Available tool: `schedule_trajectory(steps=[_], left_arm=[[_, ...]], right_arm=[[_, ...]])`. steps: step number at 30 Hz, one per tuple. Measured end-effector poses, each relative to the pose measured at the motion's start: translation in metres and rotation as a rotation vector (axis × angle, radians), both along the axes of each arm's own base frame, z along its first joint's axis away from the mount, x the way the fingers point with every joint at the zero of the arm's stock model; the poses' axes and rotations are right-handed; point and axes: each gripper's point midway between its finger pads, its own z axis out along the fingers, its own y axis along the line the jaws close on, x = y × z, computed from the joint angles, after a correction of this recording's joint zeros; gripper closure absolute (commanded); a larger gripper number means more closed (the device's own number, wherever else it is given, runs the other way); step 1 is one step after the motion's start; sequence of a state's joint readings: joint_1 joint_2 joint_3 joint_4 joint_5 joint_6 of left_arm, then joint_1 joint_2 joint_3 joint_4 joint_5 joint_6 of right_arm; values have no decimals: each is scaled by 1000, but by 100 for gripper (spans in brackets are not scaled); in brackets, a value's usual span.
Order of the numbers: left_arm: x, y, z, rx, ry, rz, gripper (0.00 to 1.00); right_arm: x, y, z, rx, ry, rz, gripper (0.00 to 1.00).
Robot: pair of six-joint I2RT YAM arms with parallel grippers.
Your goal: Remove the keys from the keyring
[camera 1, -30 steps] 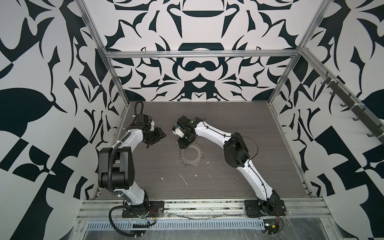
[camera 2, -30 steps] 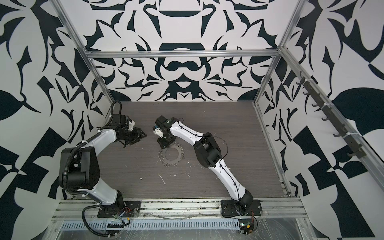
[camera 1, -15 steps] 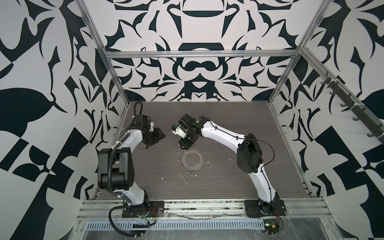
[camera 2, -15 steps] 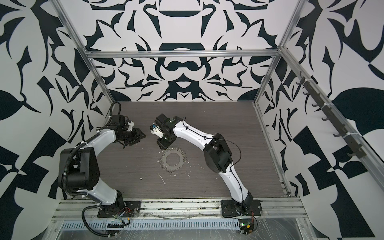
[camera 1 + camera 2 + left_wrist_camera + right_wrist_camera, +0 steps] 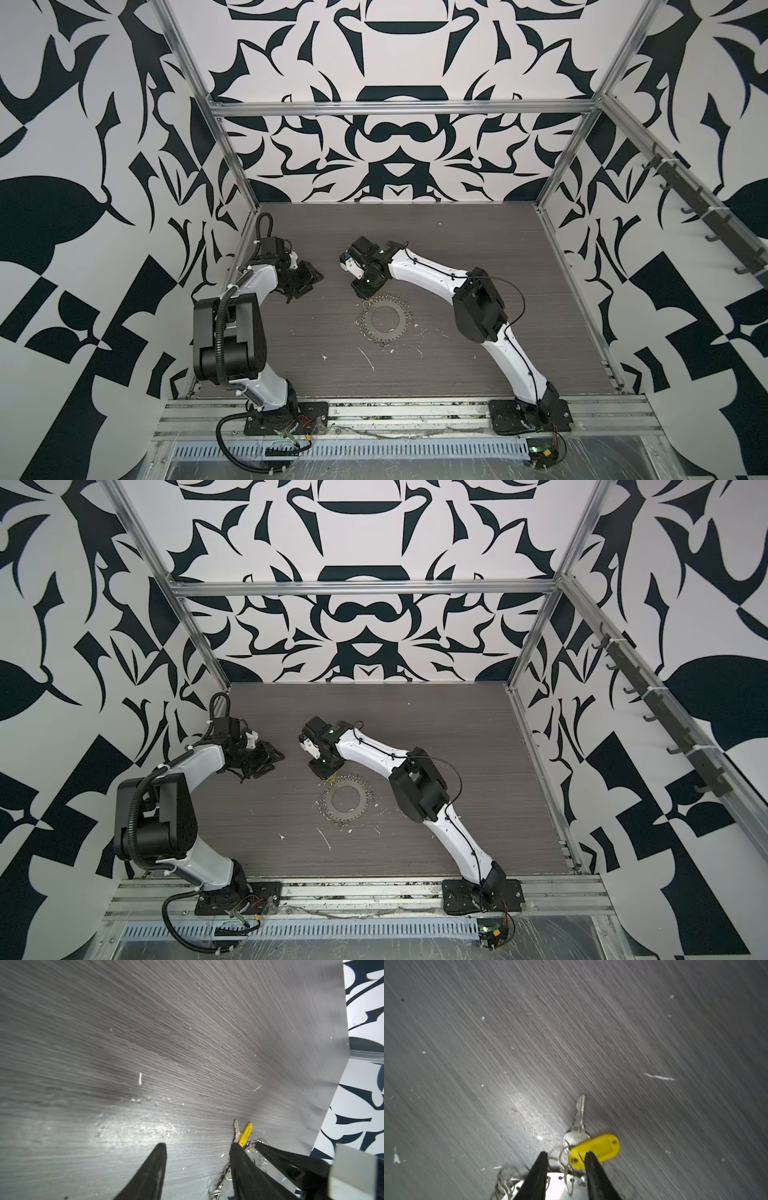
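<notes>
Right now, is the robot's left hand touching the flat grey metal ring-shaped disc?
Apart. In a top view, bare tabletop lies between the left hand and the flat grey metal ring-shaped disc.

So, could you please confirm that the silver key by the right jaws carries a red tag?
No: the right wrist view shows the tag is yellow, not red; the silver key does lie by the right gripper's jaws.

No legible text, label, brand, number or sign on anything in any view.
</notes>
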State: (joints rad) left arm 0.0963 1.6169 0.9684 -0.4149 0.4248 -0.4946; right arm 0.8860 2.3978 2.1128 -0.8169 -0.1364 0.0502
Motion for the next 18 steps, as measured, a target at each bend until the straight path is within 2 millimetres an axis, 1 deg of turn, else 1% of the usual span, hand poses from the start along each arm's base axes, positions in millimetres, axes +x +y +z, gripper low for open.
schedule_trajectory(steps=[2, 5, 12, 14, 18], left_arm=[[2, -1, 1, -7, -7, 1, 47], [3, -1, 2, -12, -13, 1, 47], [4, -3, 4, -24, -19, -2, 48], [4, -3, 4, -26, -19, -1, 48], [4, -3, 4, -29, -19, -2, 48]], right_arm=[[0, 2, -3, -3, -1, 3, 72], [0, 5, -6, -13, -9, 10, 72], [-1, -3, -13, -73, -21, 24, 73], [-1, -3, -14, -85, -28, 30, 77], [0, -5, -14, -100, -36, 40, 91]])
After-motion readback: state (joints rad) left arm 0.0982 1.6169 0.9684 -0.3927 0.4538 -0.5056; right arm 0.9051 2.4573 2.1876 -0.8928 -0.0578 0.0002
